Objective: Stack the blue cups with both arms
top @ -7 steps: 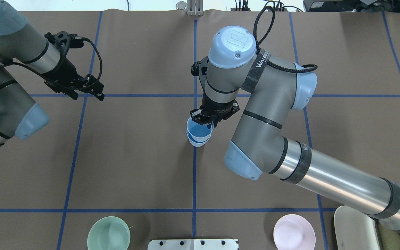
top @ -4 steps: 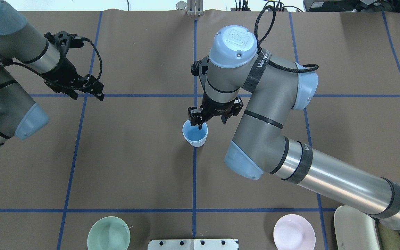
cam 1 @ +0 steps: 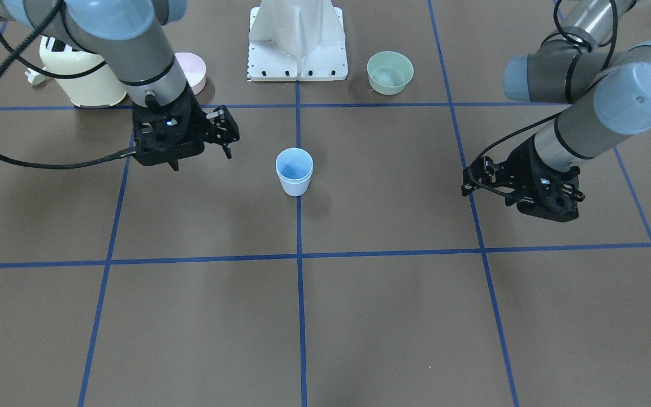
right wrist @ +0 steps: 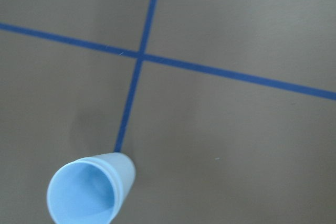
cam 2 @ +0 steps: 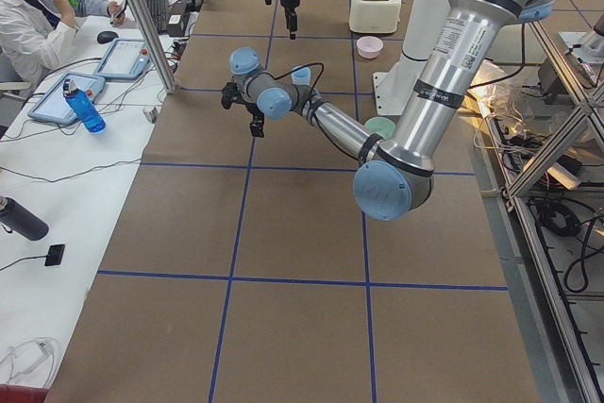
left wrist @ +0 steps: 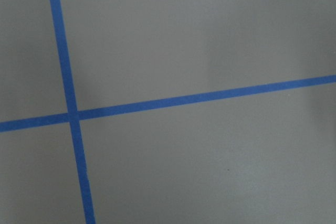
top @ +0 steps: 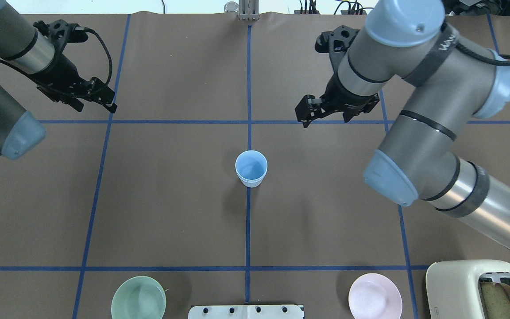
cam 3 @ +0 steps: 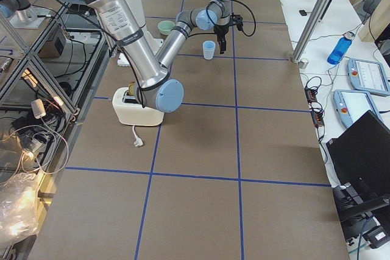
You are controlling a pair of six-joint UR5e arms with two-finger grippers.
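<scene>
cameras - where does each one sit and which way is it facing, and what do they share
Front-facing: across the table, facing the robot; both arms, right gripper, stacked blue cups.
Overhead: behind the robot, looking down; both arms, left gripper, cups.
Exterior left: table end, left arm near, an operator at the desk.
Exterior right: opposite end, right arm near, toaster.
Left wrist: looks down at blue tape lines; no body parts.
Right wrist: looks down at cups and tape.
All but the left wrist show the cups.
</scene>
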